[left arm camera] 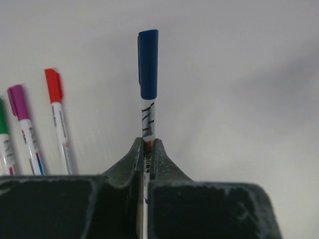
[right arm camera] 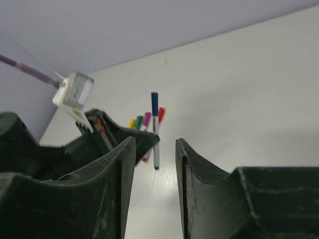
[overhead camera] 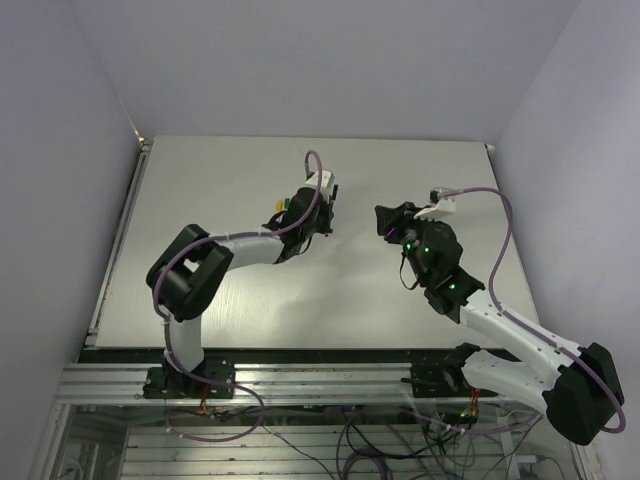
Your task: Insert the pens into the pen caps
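Note:
My left gripper (left arm camera: 148, 145) is shut on the white barrel of a pen (left arm camera: 148, 117) that wears the blue cap (left arm camera: 148, 64), and holds it above the table. Beside it on the table lie capped pens: red (left arm camera: 53, 85), purple (left arm camera: 18, 101) and green (left arm camera: 2, 122). In the right wrist view the blue-capped pen (right arm camera: 155, 130) hangs from the left gripper's fingers (right arm camera: 117, 134), with yellow (right arm camera: 132, 123), green (right arm camera: 139, 121), purple (right arm camera: 147, 119) and red (right arm camera: 161, 114) caps behind. My right gripper (right arm camera: 154, 145) is open and empty, a short way right of the left one (overhead camera: 320, 212).
The row of capped pens (overhead camera: 284, 204) lies mid-table just left of the left gripper. The right gripper (overhead camera: 385, 220) hovers right of centre. The pale table (overhead camera: 230, 180) is walled at the back and sides. Purple cables loop over both arms.

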`<state>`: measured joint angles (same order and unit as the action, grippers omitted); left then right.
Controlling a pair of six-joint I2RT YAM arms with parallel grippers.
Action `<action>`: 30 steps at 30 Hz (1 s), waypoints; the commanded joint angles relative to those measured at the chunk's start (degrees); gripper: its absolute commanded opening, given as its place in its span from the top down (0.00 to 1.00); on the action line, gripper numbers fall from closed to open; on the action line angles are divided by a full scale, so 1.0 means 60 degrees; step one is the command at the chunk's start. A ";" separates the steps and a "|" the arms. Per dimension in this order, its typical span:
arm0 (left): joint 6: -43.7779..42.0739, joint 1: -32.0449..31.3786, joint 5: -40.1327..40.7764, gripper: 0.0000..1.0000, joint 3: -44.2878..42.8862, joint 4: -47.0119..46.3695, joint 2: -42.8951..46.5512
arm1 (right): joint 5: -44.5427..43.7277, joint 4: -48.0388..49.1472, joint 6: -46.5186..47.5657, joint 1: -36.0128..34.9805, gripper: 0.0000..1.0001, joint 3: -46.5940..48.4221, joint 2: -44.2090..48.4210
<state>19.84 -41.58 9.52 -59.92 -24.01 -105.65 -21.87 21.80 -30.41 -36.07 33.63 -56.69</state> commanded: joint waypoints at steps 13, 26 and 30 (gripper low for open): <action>-0.0216 0.0596 0.1600 0.93 -0.3471 0.4187 -0.2558 | -0.0802 -0.1035 -0.0525 -0.0020 0.64 -0.0533 0.0313; 0.0156 0.0837 0.1109 0.78 -0.3896 0.4760 -0.3119 | -0.0646 -0.0909 -0.0572 -0.0009 0.64 -0.0460 -0.0104; 0.0223 0.0837 0.0955 0.70 -0.3907 0.4684 -0.3020 | -0.0577 -0.0909 -0.0590 -0.0013 0.65 -0.0412 -0.0190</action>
<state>20.36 -36.93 16.93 -82.08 2.61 -123.02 -25.21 15.53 -33.63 -36.07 31.05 -57.41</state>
